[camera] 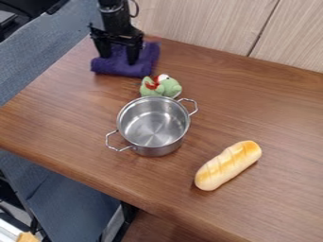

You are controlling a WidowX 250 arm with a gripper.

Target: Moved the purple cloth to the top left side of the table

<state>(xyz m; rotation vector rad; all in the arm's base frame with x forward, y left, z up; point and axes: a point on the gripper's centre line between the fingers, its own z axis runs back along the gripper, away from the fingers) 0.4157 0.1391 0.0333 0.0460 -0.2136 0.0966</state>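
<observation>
I am looking at the purple cloth (pixel 126 68), which is lying directly beneath the tool (pixel 117 58) and spreading out to both sides of it and toward the camera. The tool is hanging released, its two fingers standing apart with purple showing between them. The cloth's longer side is running roughly the same way as the gap between the fingers. Since that corner of the tabletop (pixel 221 104) is seemingly the goal, I am judging the cloth delivered and thinking of a straight lift, avoiding dragging the fabric toward the green plush toy (pixel 167 88).
</observation>
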